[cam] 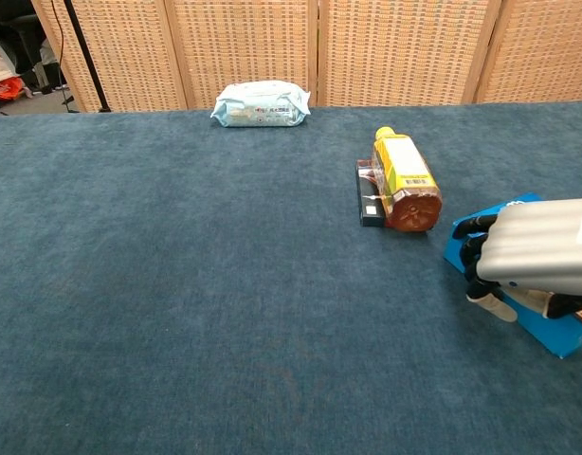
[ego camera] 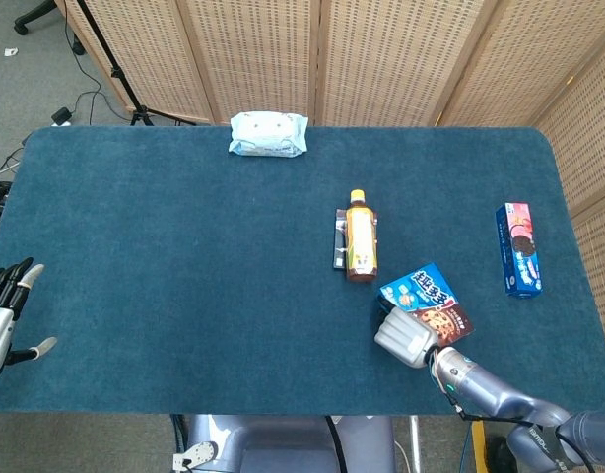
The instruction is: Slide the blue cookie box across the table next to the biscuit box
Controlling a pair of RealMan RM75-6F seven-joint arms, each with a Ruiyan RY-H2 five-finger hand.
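Observation:
The blue cookie box with chocolate cookies printed on it lies skewed on the carpeted table, right of the bottle. My right hand hooks over its near-left end, fingers curled down past the edge. In the chest view the right hand covers most of the cookie box. The biscuit box, blue with a pink end, lies flat near the table's right edge, a clear gap from the cookie box. At the table's left edge my left hand hangs with fingers spread, holding nothing.
An amber drink bottle lies on its side partly on a dark flat packet, just left of the cookie box. A pale blue wipes pack sits at the far edge. Wicker screens stand behind the table.

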